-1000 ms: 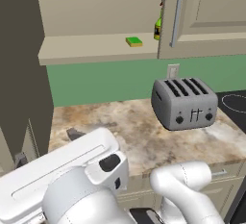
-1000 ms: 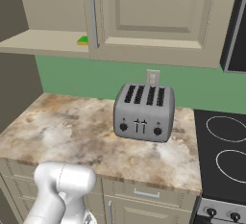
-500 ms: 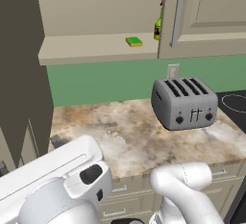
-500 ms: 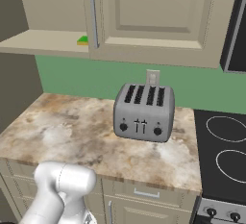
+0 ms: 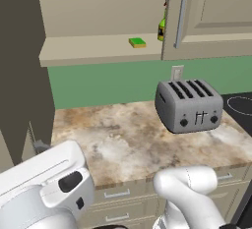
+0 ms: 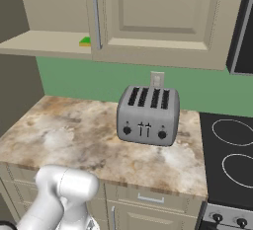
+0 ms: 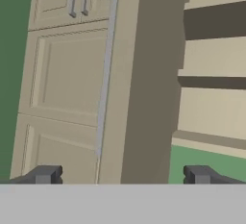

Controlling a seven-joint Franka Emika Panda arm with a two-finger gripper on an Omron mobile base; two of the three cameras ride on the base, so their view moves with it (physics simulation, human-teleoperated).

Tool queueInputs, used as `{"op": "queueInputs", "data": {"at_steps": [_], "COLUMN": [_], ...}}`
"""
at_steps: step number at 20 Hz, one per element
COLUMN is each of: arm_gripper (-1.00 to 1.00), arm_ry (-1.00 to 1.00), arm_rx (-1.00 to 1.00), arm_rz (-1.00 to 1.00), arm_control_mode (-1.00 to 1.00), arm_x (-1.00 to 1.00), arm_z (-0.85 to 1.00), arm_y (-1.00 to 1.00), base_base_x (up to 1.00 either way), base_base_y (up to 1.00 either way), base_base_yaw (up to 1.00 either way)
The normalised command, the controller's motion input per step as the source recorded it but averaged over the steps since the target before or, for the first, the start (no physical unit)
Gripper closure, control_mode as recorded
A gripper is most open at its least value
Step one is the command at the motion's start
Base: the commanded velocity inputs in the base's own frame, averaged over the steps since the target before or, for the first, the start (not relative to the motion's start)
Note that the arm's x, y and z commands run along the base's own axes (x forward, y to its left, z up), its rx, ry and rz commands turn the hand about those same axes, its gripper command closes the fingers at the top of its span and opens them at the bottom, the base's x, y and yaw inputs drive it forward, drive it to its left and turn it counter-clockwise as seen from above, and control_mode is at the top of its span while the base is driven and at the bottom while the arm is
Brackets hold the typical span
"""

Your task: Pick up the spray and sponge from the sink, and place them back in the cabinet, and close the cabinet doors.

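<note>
Spray [image 5: 161,26] and sponge [image 5: 137,42] both sit on the open shelf of the cabinet [image 5: 98,51], the bottle upright at the shelf's right end, half hidden by the edge of a cabinet door [image 5: 209,16], the sponge lying flat just to its left. Away from both, the gripper [image 7: 120,175] holds nothing, its fingertips [image 7: 44,174] spread wide and pointing at another door's edge and its slim vertical handle [image 7: 106,64], shelves showing to one side of it. A toaster [image 5: 189,105] stands on the counter [image 5: 123,139] below the shelf
</note>
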Motion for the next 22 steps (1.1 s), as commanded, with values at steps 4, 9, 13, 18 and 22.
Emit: {"op": "queueInputs", "data": {"at_steps": [4,9,13,18,22], "arm_gripper": [-1.00,-1.00,-1.00,-1.00,-1.00], "arm_ry": [0.00,0.00,0.00,0.00,0.00], "arm_rx": [0.00,0.00,0.00,0.00,0.00], "arm_rz": [0.00,0.00,0.00,0.00,-0.01], "arm_control_mode": [-1.00,-1.00,-1.00,-1.00,-1.00], "arm_x": [0.00,0.00,0.00,-0.02,-0.02], "arm_z": [0.00,0.00,0.00,0.00,-0.02], "arm_y": [0.17,0.11,0.05,0.08,0.16], "base_base_x": [0.00,0.00,0.00,0.00,0.00], "base_base_y": [0.00,0.00,0.00,0.00,0.00], "base_base_yaw": [0.00,0.00,0.00,0.00,0.00]}}
